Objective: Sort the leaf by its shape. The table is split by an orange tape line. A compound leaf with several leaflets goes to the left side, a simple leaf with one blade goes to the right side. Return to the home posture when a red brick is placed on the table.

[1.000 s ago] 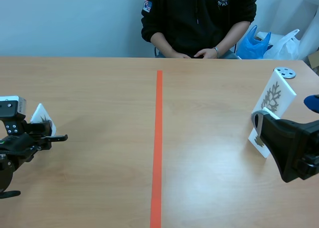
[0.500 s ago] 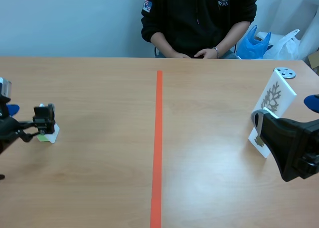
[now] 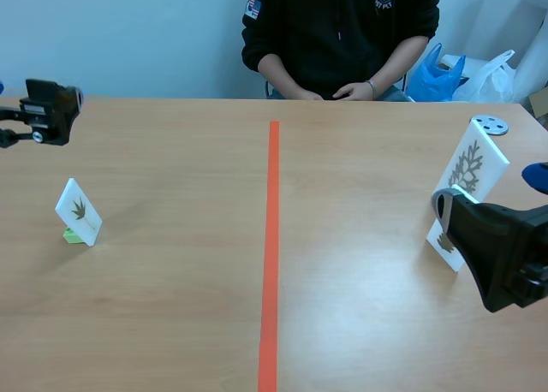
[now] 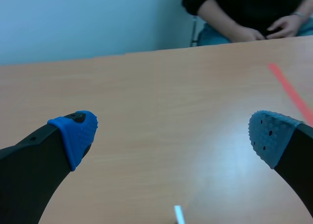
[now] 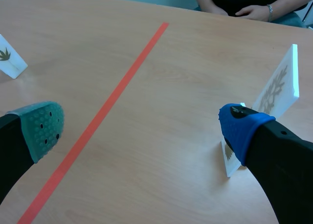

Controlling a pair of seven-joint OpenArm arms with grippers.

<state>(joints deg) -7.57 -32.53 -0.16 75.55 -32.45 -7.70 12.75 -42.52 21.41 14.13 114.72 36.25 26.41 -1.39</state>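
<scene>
left tool [image 4: 173,136] wide open, right tool [image 5: 142,126] wide open

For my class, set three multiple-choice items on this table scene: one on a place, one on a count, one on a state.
1. Where does the small leaf card stand? A left of the tape line; B right of it; C on it.
2. How many cards stand right of the line? A one; B two; C four.
3. The left hand is: A open; B shut on a card; C shut on a brick.

1 A: it stands well left of the line.
2 B: a tall card and a low card stand there.
3 A: it is spread wide with nothing in it.
</scene>
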